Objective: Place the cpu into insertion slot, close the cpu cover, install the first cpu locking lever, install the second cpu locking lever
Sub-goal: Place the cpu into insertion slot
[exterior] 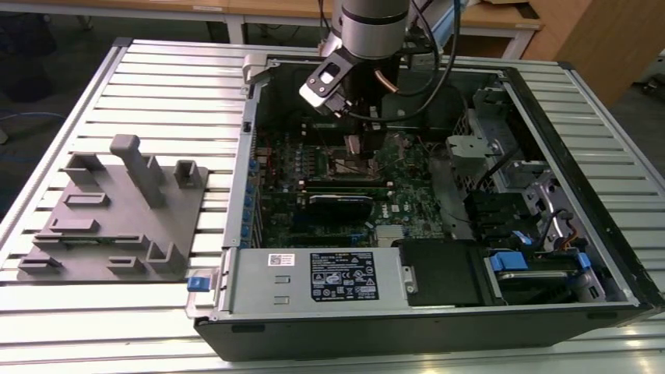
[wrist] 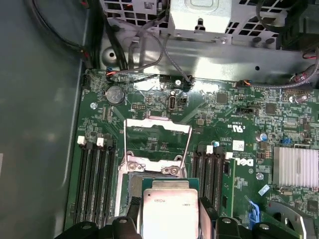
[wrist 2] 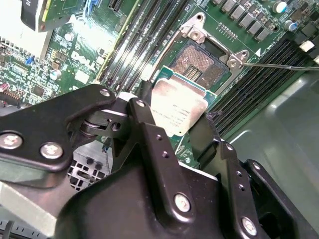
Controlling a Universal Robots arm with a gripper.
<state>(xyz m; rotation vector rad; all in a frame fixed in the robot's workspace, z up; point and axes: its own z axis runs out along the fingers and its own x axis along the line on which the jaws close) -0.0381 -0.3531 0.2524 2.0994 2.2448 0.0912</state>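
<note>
**CPU in the jaws, above an open socket**

The cpu (wrist 2: 179, 107) sits metal top up in the gripper (wrist 2: 174, 113). The black fingers (wrist 2: 149, 134) press on two opposite edges, so the jaws stand just a chip's width apart. The chip hangs over one edge of the insertion slot (wrist 2: 199, 62) and is not seated in it. The slot's dark centre is bare and nothing lies inside.

In the first wrist view the cpu cover (wrist: 158, 123) stands swung up on its hinge. The green motherboard (wrist: 234, 149) shows through its window. Long black memory slots (wrist: 94, 179) run along both sides of the socket, and a finned silver heat sink (wrist: 296, 167) is well apart from it.

In the exterior view the board lies inside an open computer case (exterior: 566, 132). The case also holds a grey power supply (exterior: 311, 276) along its near wall. It rests on a slatted table (exterior: 156, 78), with a grey fixture tray (exterior: 114, 210) at the exterior view's left.
</note>
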